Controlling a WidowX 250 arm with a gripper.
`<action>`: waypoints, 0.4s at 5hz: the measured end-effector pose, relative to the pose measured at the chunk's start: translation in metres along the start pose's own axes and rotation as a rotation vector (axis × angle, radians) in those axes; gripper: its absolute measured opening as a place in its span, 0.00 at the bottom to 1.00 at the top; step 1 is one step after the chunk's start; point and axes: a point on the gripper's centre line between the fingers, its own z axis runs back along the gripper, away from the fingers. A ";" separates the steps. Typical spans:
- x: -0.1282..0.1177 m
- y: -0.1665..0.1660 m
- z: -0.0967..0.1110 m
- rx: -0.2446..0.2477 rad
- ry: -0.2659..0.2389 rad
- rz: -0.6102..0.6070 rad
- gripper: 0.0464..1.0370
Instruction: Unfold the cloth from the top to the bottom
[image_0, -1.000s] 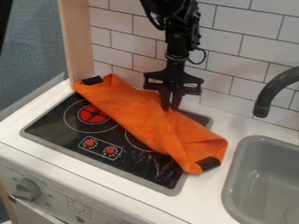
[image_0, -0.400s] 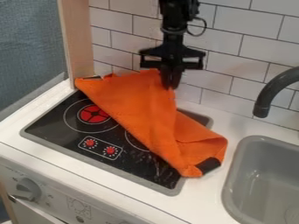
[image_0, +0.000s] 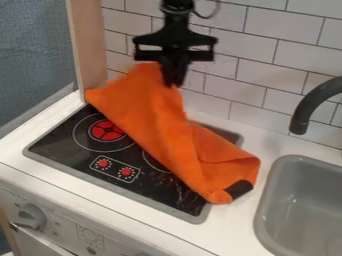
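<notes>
The black gripper (image_0: 174, 82) hangs near the tiled wall above the back of the stove, shut on the upper edge of the orange cloth (image_0: 163, 130). That held part is raised off the stove as a peak. From there the cloth slopes down diagonally across the cooktop, its left corner at the wooden post and its lower right end resting at the cooktop's right edge. A black patch (image_0: 239, 188) marks the lower right corner. Folds run down the middle and right part of the cloth.
The black cooktop (image_0: 60, 145) with red burner and knob prints lies under the cloth. A grey sink (image_0: 300, 200) and dark faucet (image_0: 310, 107) stand at the right. At the left rises a wooden post (image_0: 90, 45), and white tiles (image_0: 254, 65) line the back.
The gripper has risen and shifted left, pulling the cloth's upper edge up with it. The left black patch has gone out of sight, and the lower right end has barely moved.
</notes>
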 end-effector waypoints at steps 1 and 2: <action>-0.011 0.030 0.006 0.039 0.014 0.061 0.00; -0.025 0.059 0.005 0.100 0.061 0.127 0.00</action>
